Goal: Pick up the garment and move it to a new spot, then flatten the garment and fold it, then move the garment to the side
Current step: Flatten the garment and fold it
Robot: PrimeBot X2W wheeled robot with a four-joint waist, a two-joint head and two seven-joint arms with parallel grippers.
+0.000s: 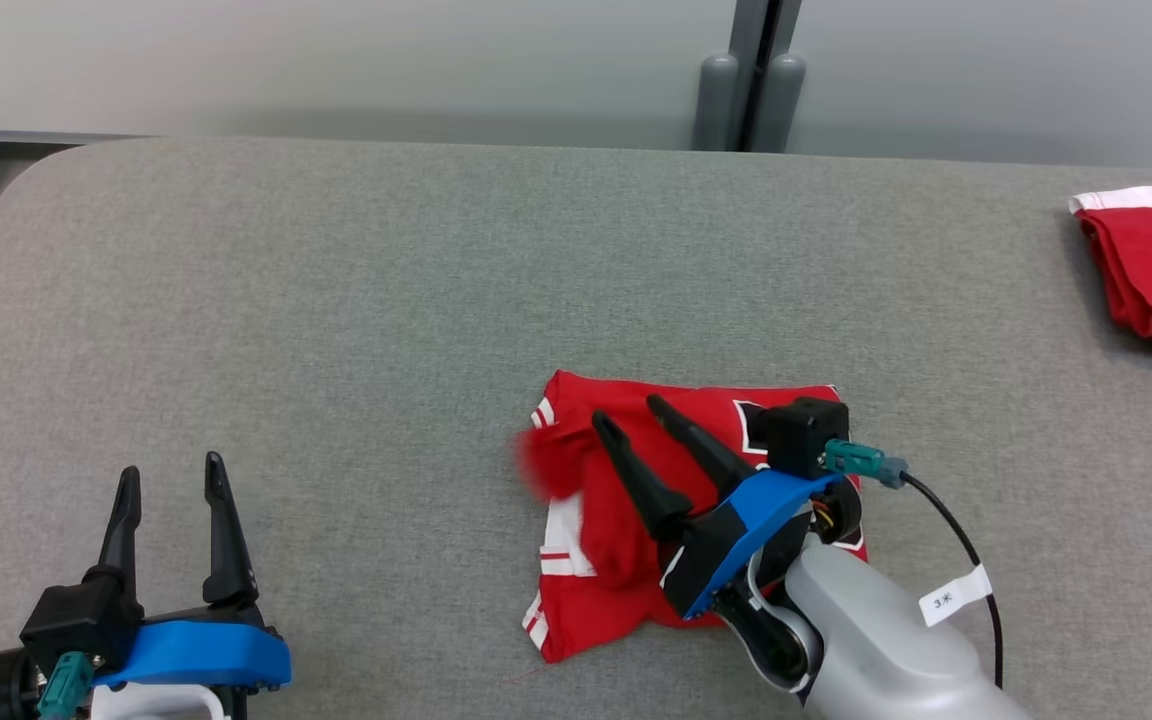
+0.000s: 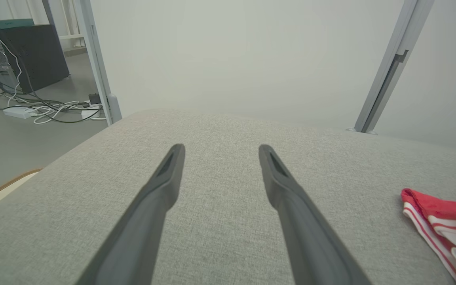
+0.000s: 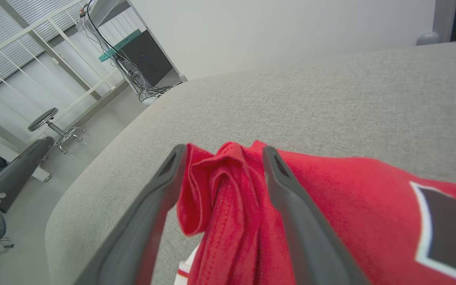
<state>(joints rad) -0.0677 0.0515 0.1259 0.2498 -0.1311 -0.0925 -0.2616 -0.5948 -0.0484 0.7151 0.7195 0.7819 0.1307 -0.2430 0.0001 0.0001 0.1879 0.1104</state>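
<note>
Grey fabric table point(image 1: 336, 300), red garment point(image 1: 616, 610) roughly folded, white-striped edges

A grey fabric-covered table point(image 1: 336, 300) is stretching from left to right. At its far right edge a folded red pile with a white band point(image 1: 1151, 260) is lying. Two grey posts point(image 1: 748, 100) are standing against the pale wall point(image 1: 336, 60) beyond the far edge. On the floor point(image 2: 14, 150) to the left, a dark computer case point(image 2: 34, 55) is standing beside tangled cables point(image 2: 50, 107), with a round stool point(image 3: 42, 118) nearer.
</note>
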